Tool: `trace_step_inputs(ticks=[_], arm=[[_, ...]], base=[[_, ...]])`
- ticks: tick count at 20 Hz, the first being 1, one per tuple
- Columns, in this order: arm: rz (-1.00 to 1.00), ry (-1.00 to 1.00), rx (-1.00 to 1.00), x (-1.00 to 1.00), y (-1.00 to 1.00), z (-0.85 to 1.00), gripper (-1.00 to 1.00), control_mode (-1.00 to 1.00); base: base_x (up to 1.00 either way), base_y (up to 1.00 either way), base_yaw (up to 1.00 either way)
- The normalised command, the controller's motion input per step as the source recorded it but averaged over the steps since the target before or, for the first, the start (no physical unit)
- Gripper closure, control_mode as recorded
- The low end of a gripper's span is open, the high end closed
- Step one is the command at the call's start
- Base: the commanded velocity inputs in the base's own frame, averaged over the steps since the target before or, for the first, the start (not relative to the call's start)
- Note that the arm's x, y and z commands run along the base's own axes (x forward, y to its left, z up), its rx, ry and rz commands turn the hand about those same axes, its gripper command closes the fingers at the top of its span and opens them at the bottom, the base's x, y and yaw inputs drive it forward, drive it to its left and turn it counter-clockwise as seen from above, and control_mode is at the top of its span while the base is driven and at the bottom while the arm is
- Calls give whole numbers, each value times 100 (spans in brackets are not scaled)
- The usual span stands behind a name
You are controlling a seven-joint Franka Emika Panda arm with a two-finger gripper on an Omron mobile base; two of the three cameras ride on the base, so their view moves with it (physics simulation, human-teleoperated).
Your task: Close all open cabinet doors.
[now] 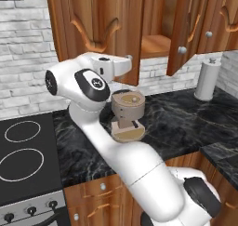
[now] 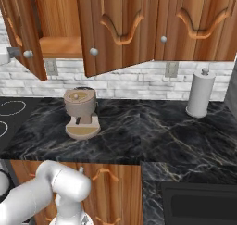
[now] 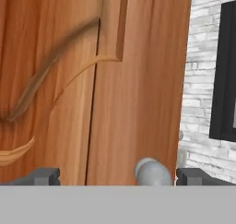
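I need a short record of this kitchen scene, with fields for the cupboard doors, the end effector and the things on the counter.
open doors: two cabinet doors swung outward, left door and right door, shelf visible between them
end effector: open, facing a door panel, round knob between its fingertips
counter: coffee machine, paper towel roll
stove: left of counter

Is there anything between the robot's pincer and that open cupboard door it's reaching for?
Nothing visible. In the hand view the open pincer faces the cabinet door directly, with its silver knob between the fingertips.
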Motion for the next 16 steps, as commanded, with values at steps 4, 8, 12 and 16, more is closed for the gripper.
trace_step_inputs(ticks=[4, 8, 12, 16], arm=[[4, -1, 0, 88, -32, -15, -100, -100], [3, 0, 0, 95, -28, -11, -100, -100], [3, 0, 0, 100, -24, -32, -100, -100], [4, 0, 0, 100, -28, -19, -100, -100]], base=[[0, 0, 0], [0, 0, 0], [0, 0, 0], [0, 0, 0]])
